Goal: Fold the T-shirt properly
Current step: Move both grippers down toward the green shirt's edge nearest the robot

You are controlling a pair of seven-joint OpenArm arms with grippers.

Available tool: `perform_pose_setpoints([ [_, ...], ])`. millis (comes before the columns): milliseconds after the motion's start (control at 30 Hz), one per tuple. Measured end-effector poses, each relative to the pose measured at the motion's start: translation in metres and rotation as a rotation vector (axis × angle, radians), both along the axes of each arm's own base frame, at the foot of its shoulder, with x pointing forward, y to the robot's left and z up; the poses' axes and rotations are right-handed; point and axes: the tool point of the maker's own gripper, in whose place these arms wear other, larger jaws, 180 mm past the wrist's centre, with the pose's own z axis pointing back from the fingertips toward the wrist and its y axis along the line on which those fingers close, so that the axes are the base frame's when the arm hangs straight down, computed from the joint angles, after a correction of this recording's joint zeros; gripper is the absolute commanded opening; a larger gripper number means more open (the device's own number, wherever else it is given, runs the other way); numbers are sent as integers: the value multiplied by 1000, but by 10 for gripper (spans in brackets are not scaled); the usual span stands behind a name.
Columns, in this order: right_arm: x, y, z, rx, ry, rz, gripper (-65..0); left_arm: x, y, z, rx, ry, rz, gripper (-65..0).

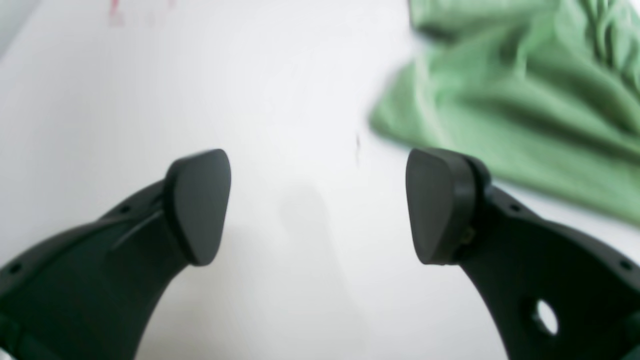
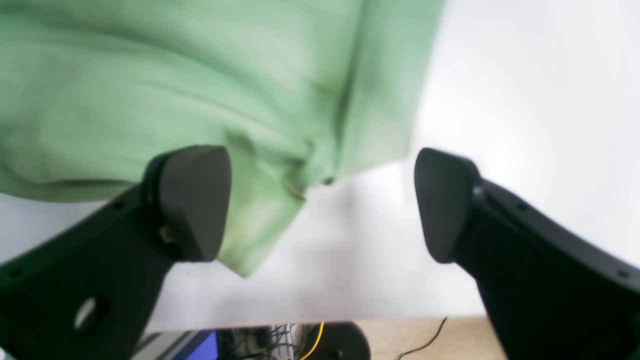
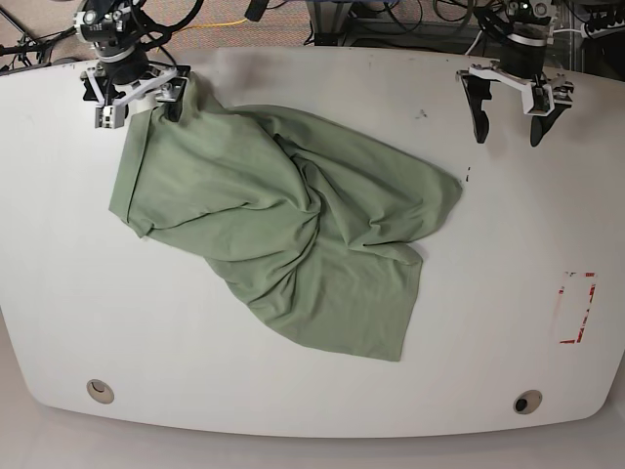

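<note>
crumpled sage-green cotton t-shirt lies spread across the white table. right gripper hovers with jaws apart over its corner; left gripper gapes wide over bare table beside it.

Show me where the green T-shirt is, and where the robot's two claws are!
T-shirt (image 3: 293, 234): base view, middle of the rumpled cloth.
Left gripper (image 1: 318, 205): left wrist view, open gap between its fingertips, above bare table.
Right gripper (image 2: 322, 202): right wrist view, open gap between its fingertips, by the shirt's edge.

White table, red rectangle mark near one edge, cables beyond
</note>
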Motion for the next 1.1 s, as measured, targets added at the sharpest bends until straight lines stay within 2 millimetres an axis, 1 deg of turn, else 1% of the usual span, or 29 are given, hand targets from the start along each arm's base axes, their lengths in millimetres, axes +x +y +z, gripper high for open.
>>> perform_pose_setpoints([
  [67,-6,-8,-1,20,22,-29,-103,7,1,1,0,-1,3,-139],
  [200,-18,-11,-4,70,54,0,-103,17,0,-3,-5,24,9,-139],
  [333,-22,-14,0,106,56,-6,-103,34,0,7,-5,-18,10,-139],
  [433,-21,-9,1,141,48,-1,-103,40,0,11,-6,-40,9,-139],
  [533,-19,-3,-3,204,28,-5,-105,41,0,12,-5,-42,10,-139],
  [700,-21,2,-26,288,65,-28,-105,42,0,13,-4,-44,7,-139],
  [767,-22,3,-30,299,75,-33,-105,42,0,13,-3,-45,7,-139],
  [833,-21,4,-31,305,75,-36,-105,42,0,13,-3,-45,7,-139],
  [900,-18,10,-32,313,74,-15,-105,42,0,12,-4,-42,7,-139],
  [1000,-8,24,-31,332,61,27,-105,42,0,12,-4,-43,7,-139],
  [1100,-1,28,-30,344,51,32,-114,46,-2,14,-6,-50,6,-139],
])
